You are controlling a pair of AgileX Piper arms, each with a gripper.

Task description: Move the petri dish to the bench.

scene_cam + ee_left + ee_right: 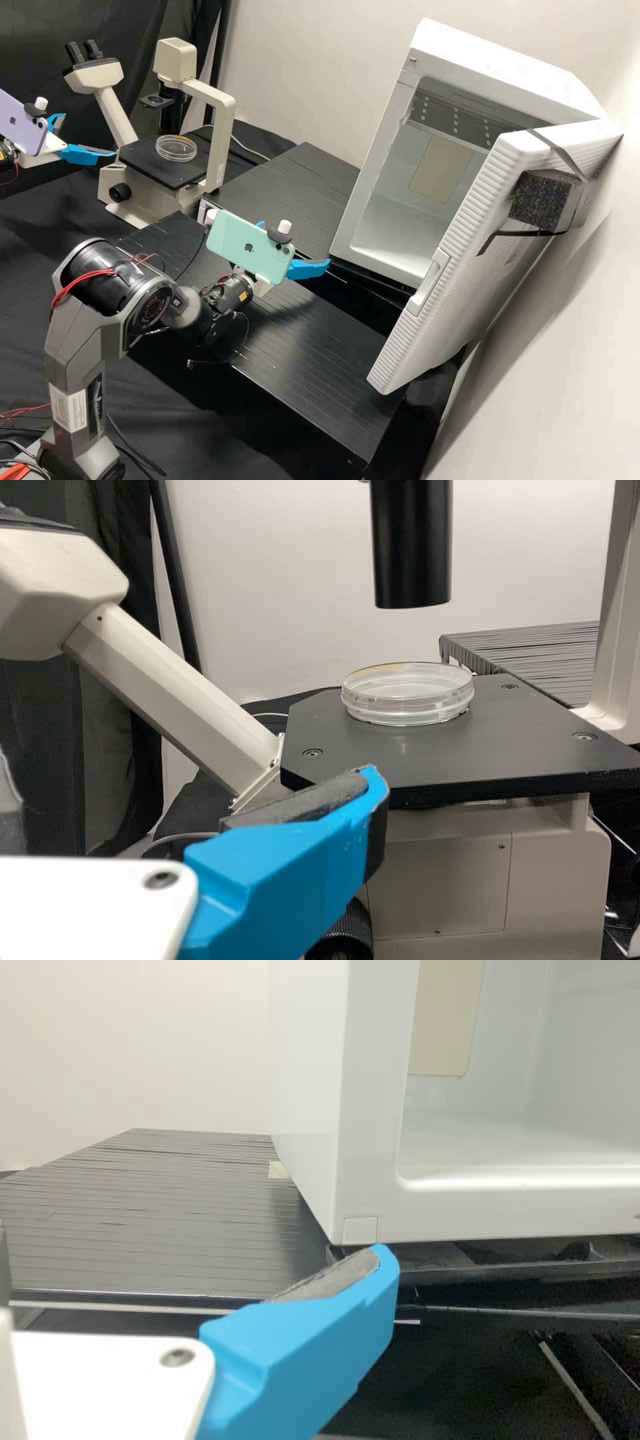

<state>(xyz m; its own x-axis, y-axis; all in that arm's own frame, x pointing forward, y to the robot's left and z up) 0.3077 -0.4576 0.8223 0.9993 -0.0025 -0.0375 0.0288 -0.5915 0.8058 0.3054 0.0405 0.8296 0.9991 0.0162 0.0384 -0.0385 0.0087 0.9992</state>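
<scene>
A clear, round petri dish (176, 149) lies flat on the black stage (143, 167) of the microscope; the left wrist view also shows the dish (406, 706) on that stage. My left gripper (90, 136) stands open beside the stage, apart from the dish. Seen from its own wrist, the left gripper (196, 798) has one blue finger before the stage edge. Over the black ribbed bench (313, 340), my right gripper (301, 245) is open near the white chamber, its far finger mostly behind a phone. In its wrist view the right gripper (192, 1268) has a finger below the chamber's corner.
The white chamber (363, 207) stands at the back right with its thick door (460, 233) swung out over the bench. Over the stage hangs a black microscope cylinder (412, 545). The eyepiece tube (175, 695) slants beside the stage, and the microscope's upright frame (217, 143) stands right of the dish.
</scene>
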